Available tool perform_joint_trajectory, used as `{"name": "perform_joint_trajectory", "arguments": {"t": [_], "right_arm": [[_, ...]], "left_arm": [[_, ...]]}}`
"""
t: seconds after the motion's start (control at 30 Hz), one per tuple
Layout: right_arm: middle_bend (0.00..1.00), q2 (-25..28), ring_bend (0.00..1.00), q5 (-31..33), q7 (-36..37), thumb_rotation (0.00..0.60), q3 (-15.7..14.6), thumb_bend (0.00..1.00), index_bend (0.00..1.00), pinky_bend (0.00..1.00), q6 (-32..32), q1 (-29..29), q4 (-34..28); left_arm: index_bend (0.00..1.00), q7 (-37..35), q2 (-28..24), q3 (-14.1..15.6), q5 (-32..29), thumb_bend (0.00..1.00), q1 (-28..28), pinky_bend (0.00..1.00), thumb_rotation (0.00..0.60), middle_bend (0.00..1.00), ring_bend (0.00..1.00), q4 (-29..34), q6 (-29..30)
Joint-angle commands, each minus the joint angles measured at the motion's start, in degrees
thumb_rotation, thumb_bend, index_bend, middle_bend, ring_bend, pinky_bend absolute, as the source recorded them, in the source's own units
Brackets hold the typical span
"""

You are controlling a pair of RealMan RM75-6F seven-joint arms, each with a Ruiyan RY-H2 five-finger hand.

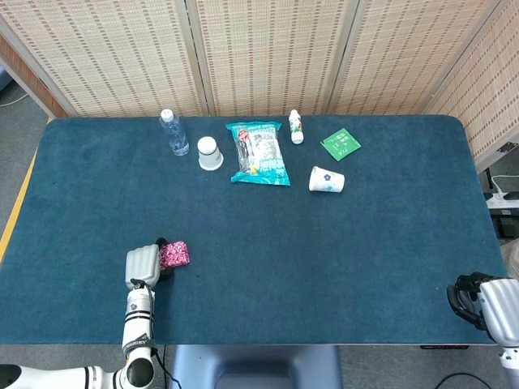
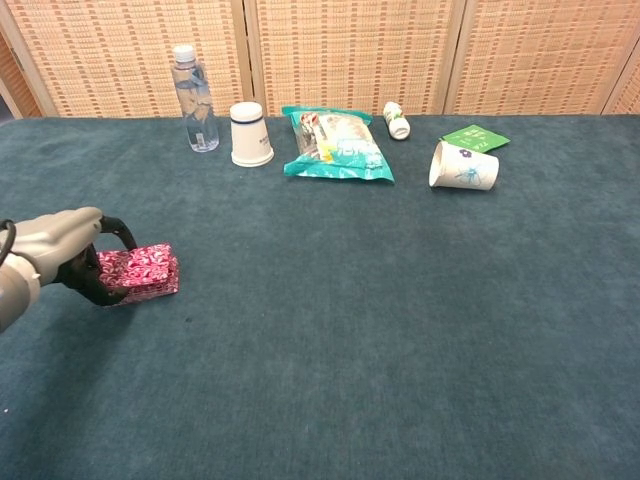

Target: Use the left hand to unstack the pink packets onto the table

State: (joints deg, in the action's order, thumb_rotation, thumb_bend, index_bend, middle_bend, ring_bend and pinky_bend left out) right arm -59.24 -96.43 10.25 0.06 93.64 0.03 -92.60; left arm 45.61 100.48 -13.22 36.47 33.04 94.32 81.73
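Chest view: left hand (image 2: pixel 62 258) sits at the near left of the table (image 2: pixel 340 340), its dark fingers (image 2: pixel 100 285) curled around the left end of the pink packets (image 2: pixel 140 272).
Pink packets: a small glossy stack on the teal cloth, near left; how many packets make up the stack cannot be told. In the head view the pink packets (image 1: pixel 174 254) lie just right of the left hand (image 1: pixel 143 264), touching it.
Left hand hold: fingers closed on the stack from its left end; whether the top packet is lifted off the lower one cannot be told.
Right hand: right hand (image 1: pixel 485 301) shows only in the head view, at the near right edge of the table, dark fingers curled in with nothing seen in them.
Far row, left to right: clear water bottle (image 2: pixel 194 98) upright; white paper cup (image 2: pixel 250 134) upside down just right of it; teal snack bag (image 2: pixel 336 142) lying flat; small white bottle (image 2: pixel 397 120) on its side; green sachet (image 2: pixel 474 138) flat.
Tipped cup: a printed paper cup (image 2: pixel 464 166) lies on its side, just near of the green sachet.
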Motion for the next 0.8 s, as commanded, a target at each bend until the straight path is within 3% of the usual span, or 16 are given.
{"name": "perform_joint_trajectory", "arguments": {"t": [0.03, 0.2, 0.3, 0.47, 0.8], "right_arm": [[0.8, 0.0, 0.73, -0.01, -0.09, 0.6, -0.04, 0.48, 0.98, 0.85, -0.09, 0.03, -0.07], [0.8, -0.06, 0.73, 0.07, -0.28, 0.6, -0.03, 0.48, 0.98, 0.85, -0.23, 0.07, -0.13], [0.8, -0.12, 0.73, 0.03, -0.48, 0.6, -0.09, 0.48, 0.98, 0.85, -0.36, 0.11, -0.15], [0.8, -0.23, 0.73, 0.13, -0.87, 0.6, -0.13, 0.48, 0.98, 0.85, -0.72, 0.23, -0.26], [0.8, 0.0, 0.73, 0.41, -0.64, 0.6, -0.12, 0.48, 0.98, 0.85, -1.0, 0.31, -0.47]], "left_arm": [[0.44, -0.53, -3.3, 2.48, 2.89, 0.38, -1.33, 1.0, 0.6, 1.0, 1.0, 2.67, -0.14], [0.45, -3.53, -9.43, 6.41, 7.54, 0.37, -4.2, 1.0, 0.6, 1.0, 1.0, 3.97, -0.72], [0.46, -5.82, -11.98, 7.17, 8.72, 0.38, -5.6, 1.0, 0.6, 1.0, 1.0, 2.64, -1.22], [0.46, -8.05, -14.15, 6.47, 5.87, 0.37, -6.93, 1.0, 0.6, 1.0, 1.0, -2.05, -4.23], [0.45, -9.36, -13.55, 5.57, 2.35, 0.37, -7.31, 1.0, 0.6, 1.0, 1.0, -8.81, -9.76]]}}
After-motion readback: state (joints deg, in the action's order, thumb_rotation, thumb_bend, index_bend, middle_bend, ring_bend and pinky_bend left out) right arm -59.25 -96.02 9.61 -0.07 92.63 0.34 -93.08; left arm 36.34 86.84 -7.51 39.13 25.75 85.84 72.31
